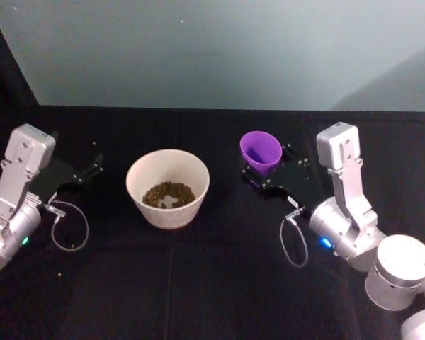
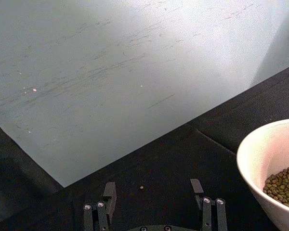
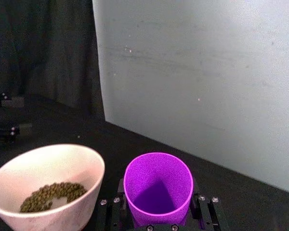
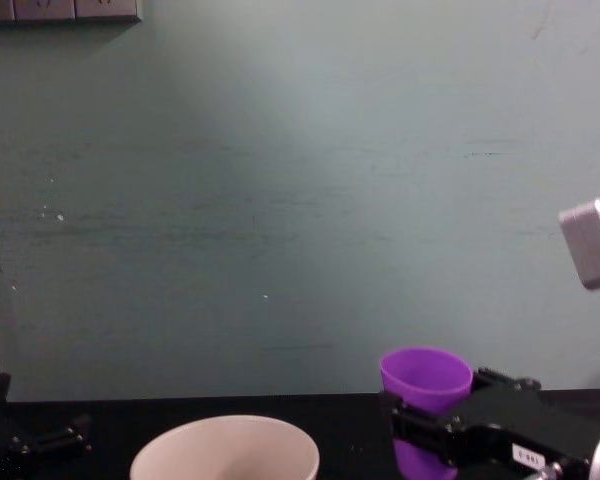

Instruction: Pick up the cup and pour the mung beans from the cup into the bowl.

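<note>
Right gripper point(image 1: 263, 172) clamps upright, empty-looking cup point(image 1: 261, 151) just right of bowl point(image 1: 168, 187), seemingly post-pour | beans point(image 1: 168, 194) lie in bowl | left gripper point(image 2: 154, 199) idle left of bowl, fingers apart, holding nothing

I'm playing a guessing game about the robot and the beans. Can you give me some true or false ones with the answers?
1. The mung beans are in the bowl. True.
2. The cup is full of beans. False: the purple cup looks empty inside.
3. The right gripper has the cup between its fingers. True: the cup stands upright, to the robot's right of the bowl.
4. The left gripper is holding the bowl. False: it is open, holds nothing and sits apart from the bowl on the robot's left.
5. The bowl is purple. False: it is cream, and the cup is purple.
</note>
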Tool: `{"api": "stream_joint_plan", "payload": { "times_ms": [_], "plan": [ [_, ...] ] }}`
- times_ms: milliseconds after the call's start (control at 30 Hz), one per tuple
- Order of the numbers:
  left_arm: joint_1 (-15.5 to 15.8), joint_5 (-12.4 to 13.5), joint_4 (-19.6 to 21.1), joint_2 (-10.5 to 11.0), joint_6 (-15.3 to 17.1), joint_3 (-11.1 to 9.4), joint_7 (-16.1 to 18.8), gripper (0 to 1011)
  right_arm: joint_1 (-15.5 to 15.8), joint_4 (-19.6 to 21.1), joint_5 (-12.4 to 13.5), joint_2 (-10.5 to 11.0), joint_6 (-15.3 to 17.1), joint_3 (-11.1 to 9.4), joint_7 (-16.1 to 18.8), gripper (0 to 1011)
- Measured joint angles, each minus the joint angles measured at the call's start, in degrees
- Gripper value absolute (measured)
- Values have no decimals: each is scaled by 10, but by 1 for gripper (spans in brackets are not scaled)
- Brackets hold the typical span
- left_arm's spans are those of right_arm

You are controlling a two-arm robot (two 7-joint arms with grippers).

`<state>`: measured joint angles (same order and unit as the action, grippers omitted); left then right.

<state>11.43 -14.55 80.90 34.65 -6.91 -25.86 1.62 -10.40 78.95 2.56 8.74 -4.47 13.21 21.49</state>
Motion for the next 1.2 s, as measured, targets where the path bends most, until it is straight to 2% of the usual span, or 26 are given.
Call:
{"api": "stream_joint_plan", "payload": {
  "times_ms": [367,900,1100,1200],
  "plan": [
    [0,0,0,0,0,0,0,1000,-10,-39,29,8,-2,11,18,724],
    [0,0,0,0,0,0,0,1000,-15,-65,53,13,-21,27,7,728],
    [0,0,0,0,0,0,0,1000,-14,-65,61,15,-22,31,1,865],
    [0,0,0,0,0,0,0,1000,-13,-64,65,17,-23,34,-3,966]
  ]
}}
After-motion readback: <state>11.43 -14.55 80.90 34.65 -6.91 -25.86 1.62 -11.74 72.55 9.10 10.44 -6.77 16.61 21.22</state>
